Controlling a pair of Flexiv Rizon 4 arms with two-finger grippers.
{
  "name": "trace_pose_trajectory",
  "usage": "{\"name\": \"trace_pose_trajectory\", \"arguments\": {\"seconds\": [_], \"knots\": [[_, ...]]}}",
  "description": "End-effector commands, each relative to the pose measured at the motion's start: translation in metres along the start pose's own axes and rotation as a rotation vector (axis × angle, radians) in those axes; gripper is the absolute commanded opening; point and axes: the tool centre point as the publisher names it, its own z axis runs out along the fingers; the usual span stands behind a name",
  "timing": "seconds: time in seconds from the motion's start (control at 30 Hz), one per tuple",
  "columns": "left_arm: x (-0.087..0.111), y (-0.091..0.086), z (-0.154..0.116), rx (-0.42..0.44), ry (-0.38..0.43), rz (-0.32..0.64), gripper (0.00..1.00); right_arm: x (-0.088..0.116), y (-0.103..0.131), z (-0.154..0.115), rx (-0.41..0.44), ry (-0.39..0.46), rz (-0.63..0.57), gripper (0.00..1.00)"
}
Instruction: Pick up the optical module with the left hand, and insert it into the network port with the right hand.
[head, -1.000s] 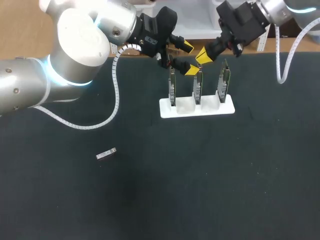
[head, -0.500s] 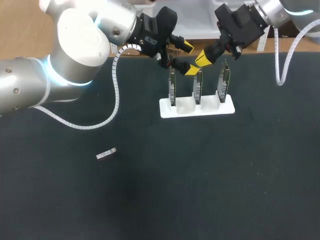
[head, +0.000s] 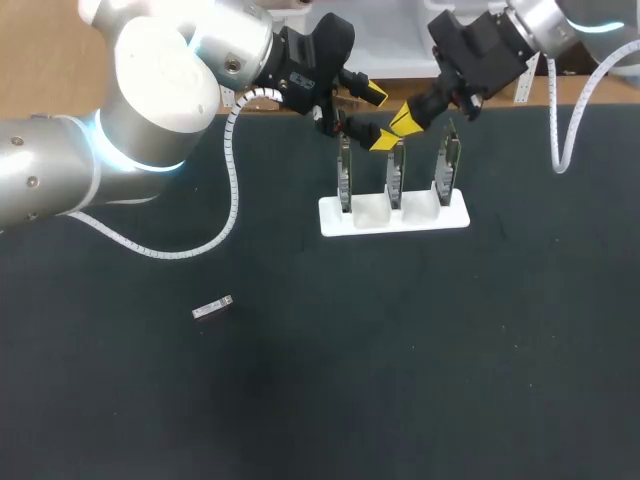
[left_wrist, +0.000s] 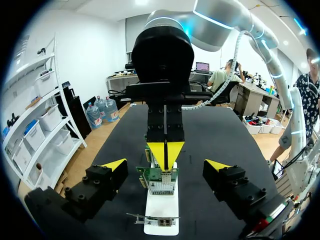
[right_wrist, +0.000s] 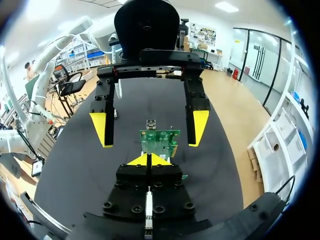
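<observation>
The optical module (head: 212, 308), a small grey bar, lies alone on the dark mat at the front left, far from both grippers. A white holder (head: 455, 215) at the back carries three upright green boards (head: 396, 178). My left gripper (head: 378, 117) is open at the top of the middle board (left_wrist: 160, 181), its fingers wide on either side (left_wrist: 165, 164). My right gripper (head: 407, 116) faces it, shut, its yellow tips (left_wrist: 165, 151) meeting just over that board's top edge (right_wrist: 159, 141). From the right wrist, its own gripper (right_wrist: 148, 160) is shut below the open left gripper (right_wrist: 149, 128). I see nothing held.
White cables hang from both arms over the back of the mat (head: 232, 205). The mat's back edge (head: 600, 104) runs just behind the holder. Dark mat (head: 400, 380) stretches in front of the holder.
My right gripper has barely moved. The left arm, the holder and the module have not moved.
</observation>
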Motion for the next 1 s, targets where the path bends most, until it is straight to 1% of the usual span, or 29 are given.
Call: {"name": "trace_pose_trajectory", "arguments": {"seconds": [0.03, 0.2, 0.5, 0.8, 1.0], "knots": [[-0.001, 0.001, 0.0, 0.002, 0.006, -0.001, 1.0, 0.005, -0.001, 0.006, -0.004, 0.001, 0.001, 0.0], [-0.001, 0.001, 0.0, 0.002, 0.006, -0.001, 1.0, 0.005, -0.002, 0.006, -0.002, -0.006, 0.004, 0.0], [-0.001, 0.001, 0.0, 0.002, 0.006, -0.001, 1.0, -0.005, -0.004, -0.004, 0.01, -0.035, -0.013, 0.0], [-0.001, 0.001, 0.0, 0.002, 0.006, -0.001, 1.0, -0.019, -0.002, -0.023, 0.027, -0.077, -0.03, 0.0], [-0.001, 0.001, 0.0, 0.002, 0.006, -0.001, 1.0, -0.01, -0.003, -0.049, 0.043, -0.093, -0.012, 0.0]]}}
